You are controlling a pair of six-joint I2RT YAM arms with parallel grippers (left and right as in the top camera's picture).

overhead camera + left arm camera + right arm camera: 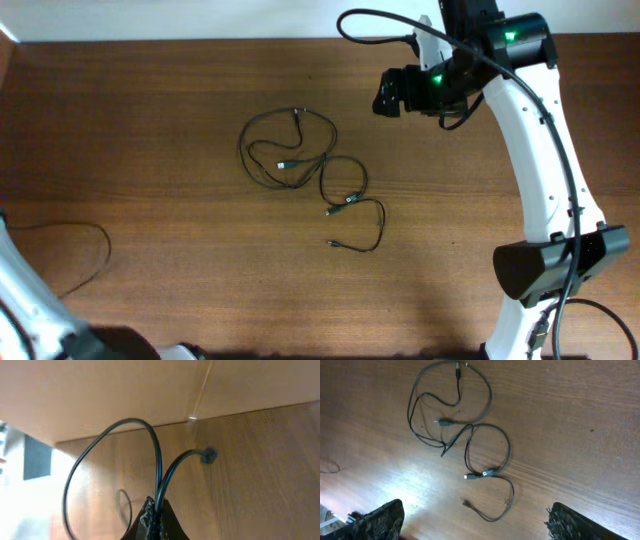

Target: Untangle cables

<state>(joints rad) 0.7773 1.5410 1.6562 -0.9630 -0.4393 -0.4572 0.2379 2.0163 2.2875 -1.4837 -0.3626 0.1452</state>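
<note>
With the open right hand (479, 522) held still, high up beside the tangled cables (470, 426) on the desk (580, 420), pinch just one loose end, while the closed left hand (155, 522) grips another cable (159, 462)

Glare is pooling on the brown wooden tabletop (415, 492) ahead of the right pincer (476, 527); left of the left pincer (155, 512) the view is washing out; its pinched thin black cable (160, 465) is casting faint shadow.
</note>
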